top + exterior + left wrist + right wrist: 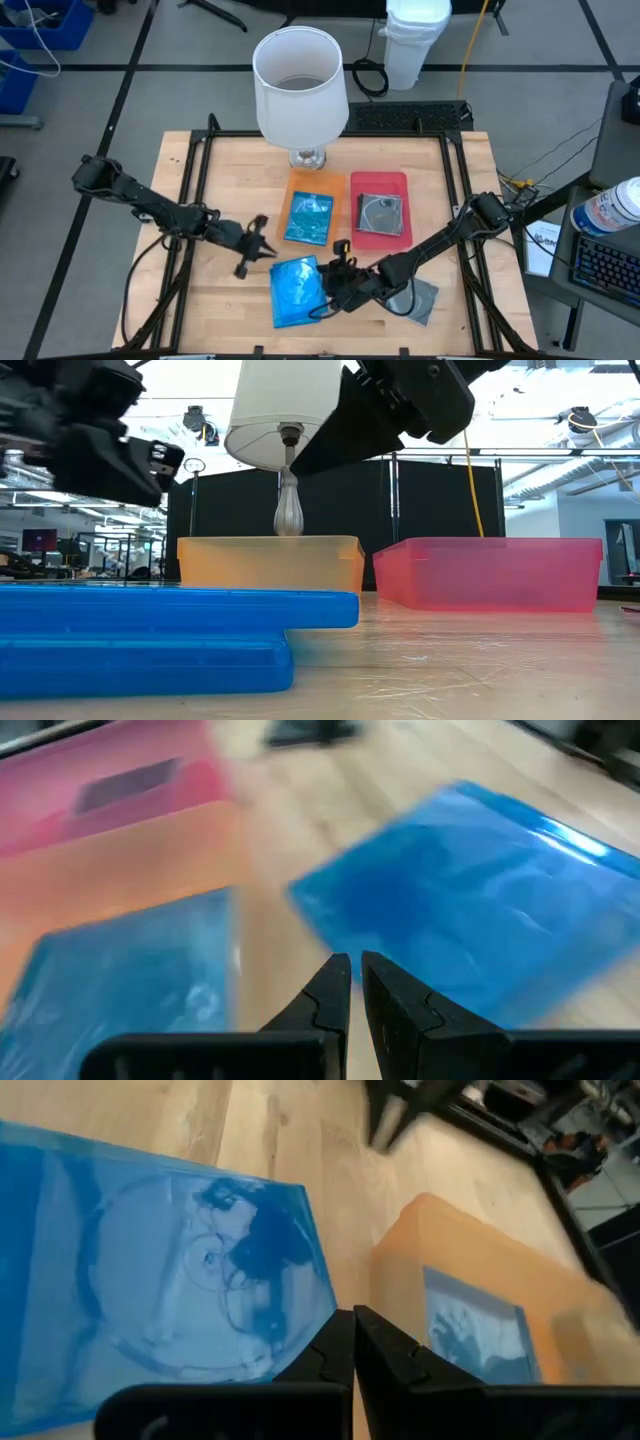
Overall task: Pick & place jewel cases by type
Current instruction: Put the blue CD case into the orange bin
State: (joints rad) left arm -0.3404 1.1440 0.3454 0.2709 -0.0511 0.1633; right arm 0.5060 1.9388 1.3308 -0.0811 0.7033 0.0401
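Two translucent blue jewel cases [297, 290] lie stacked and skewed near the table's near edge; the low view shows the upper case [180, 608] lying flat on the lower case [140, 665]. Another blue case [309, 217] lies in the orange tray [318, 182]. A clear case with a silvery disc [381, 213] lies in the red tray [383, 181], and a grey case [422, 298] lies flat on the table under the right arm. My left gripper [355, 970] is shut and hovers left of the stack. My right gripper [352, 1325] is shut at the stack's right side. My right gripper's shut fingertips [335, 1330] stand well above a corner of the top blue case [318, 1305], coming in from the table's right. They do not touch it. My left gripper touches nothing.
A white table lamp [300, 85] stands at the far middle of the table, just behind the orange tray. Bare wood [200, 310] lies to the left of the stack, under the left arm. A black frame rail [195, 180] runs around the table.
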